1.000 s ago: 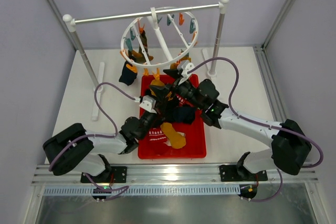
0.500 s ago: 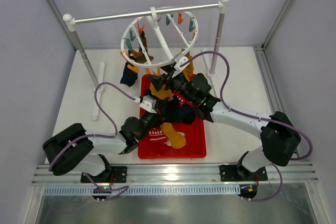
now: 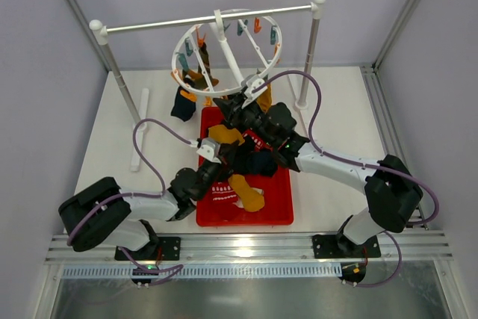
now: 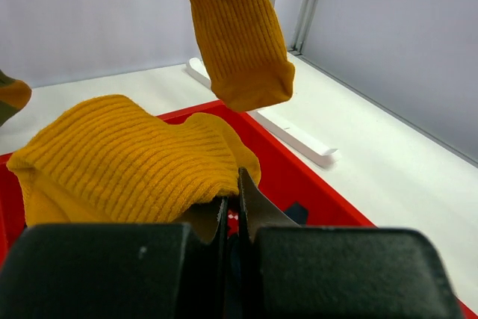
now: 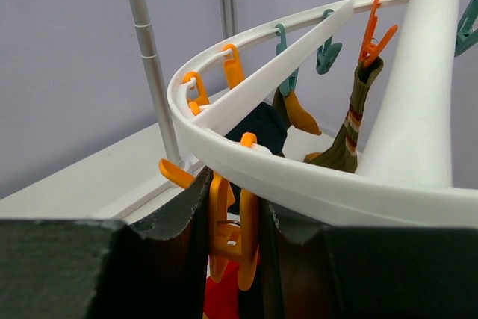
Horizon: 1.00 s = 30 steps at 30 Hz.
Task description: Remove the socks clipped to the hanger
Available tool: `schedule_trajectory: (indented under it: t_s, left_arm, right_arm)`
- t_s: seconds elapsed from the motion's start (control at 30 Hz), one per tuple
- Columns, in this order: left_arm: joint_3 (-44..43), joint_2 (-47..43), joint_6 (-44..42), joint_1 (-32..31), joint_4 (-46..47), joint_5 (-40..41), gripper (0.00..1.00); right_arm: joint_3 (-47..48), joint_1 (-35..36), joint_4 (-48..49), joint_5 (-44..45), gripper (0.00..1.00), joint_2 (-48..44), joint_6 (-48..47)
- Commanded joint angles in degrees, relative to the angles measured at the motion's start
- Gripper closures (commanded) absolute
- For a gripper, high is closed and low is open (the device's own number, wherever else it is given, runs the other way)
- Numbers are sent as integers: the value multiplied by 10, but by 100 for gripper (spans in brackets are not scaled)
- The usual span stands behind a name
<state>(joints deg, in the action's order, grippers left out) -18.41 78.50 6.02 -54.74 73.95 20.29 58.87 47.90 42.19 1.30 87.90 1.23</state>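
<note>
The white plastic ring hanger (image 3: 231,61) hangs from a silver bar (image 3: 149,26) at upper centre. An olive striped sock (image 5: 357,113) and a navy sock (image 5: 258,126) are clipped to its far rim.

Unclipping is in hand. The right gripper (image 5: 233,248) is clamped on an orange plastic clip (image 5: 228,233) at the near rim, which is now empty. The rim crowds the fingers.

Below, the left gripper (image 4: 233,199) pinches a mustard-yellow ribbed sock (image 4: 127,158) in the red plastic tray (image 3: 278,203).

left arm (image 3: 142,203); right arm (image 3: 343,172): white links, black joints | cables (image 3: 295,73): purple | left gripper (image 4: 231,207): black
</note>
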Motion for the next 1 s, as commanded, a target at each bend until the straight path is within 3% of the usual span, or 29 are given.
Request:
schedule_trajectory:
  t_s: [0.0, 0.03, 0.07, 0.1, 0.37, 0.5, 0.53, 0.63, 0.67, 0.73, 0.97]
  left_arm:
    - [5, -19, 7, -3, 146, -4, 100]
    - [5, -20, 8, -3, 146, -5, 100]
    - [8, -21, 9, -3, 146, -4, 100]
    - [9, -26, 8, -2, 145, -3, 100]
    - [-25, -69, 28, -3, 11, -5, 100]
    - [-36, -89, 28, -3, -23, -12, 100]
    - [-47, -100, 29, -3, -76, -15, 100]
    - [-83, -112, 34, -3, -157, -40, 100]
    - [-86, -115, 36, -3, -173, -49, 100]
    - [-94, -117, 40, -3, -185, -76, 100]
    - [-187, -114, 48, -3, -375, -135, 100]
  right_arm:
    - [5, 2, 39, 12, 77, -16, -6]
    - [-1, 3, 40, 14, 68, -19, -6]
    - [-5, 3, 43, 15, 51, -25, -6]
    - [-9, 3, 44, 16, 46, -28, -8]
    - [-54, 2, 58, 16, 22, -62, -9]
    - [-87, 4, 70, 25, 17, -89, -9]
    - [-106, 4, 80, 36, 9, -94, -22]
    - [-146, 4, 96, 58, 6, -119, -26]
    - [-155, 4, 99, 63, 1, -127, -29]
    - [-178, 4, 100, 77, 0, -149, -31]
    - [-241, 3, 103, 228, 0, -220, -57]
